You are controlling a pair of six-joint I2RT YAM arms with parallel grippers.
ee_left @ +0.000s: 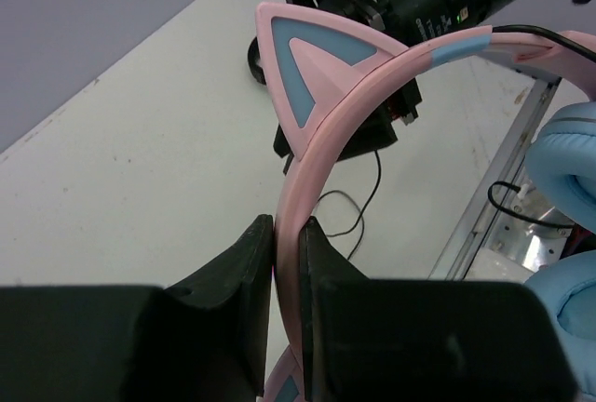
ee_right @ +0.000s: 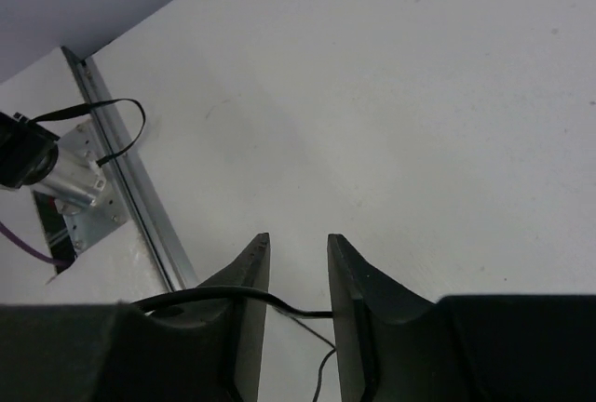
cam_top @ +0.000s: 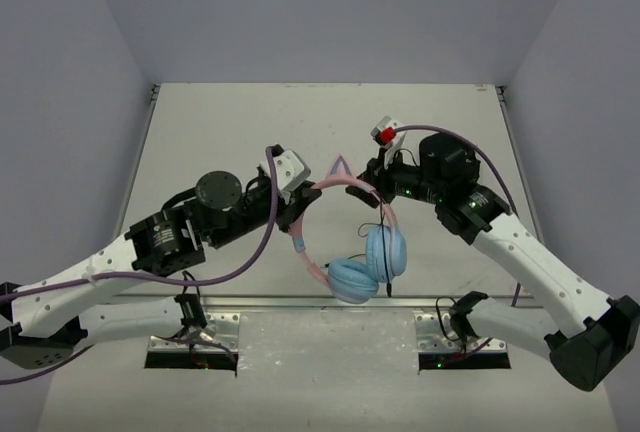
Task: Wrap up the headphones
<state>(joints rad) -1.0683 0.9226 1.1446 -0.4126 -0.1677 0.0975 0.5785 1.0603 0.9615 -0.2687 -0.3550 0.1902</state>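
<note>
Headphones (cam_top: 385,252): left gripper (ee_left: 289,239) clamped on pink headband (ee_left: 438,53). Right gripper (ee_right: 296,253): fingers parted, black cable (ee_right: 300,311) crossing between them.

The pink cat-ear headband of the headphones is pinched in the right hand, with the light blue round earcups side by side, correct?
No. The left hand pinches the pink cat-ear headband, as the left wrist view shows. The light blue round earcups do sit side by side.
</note>
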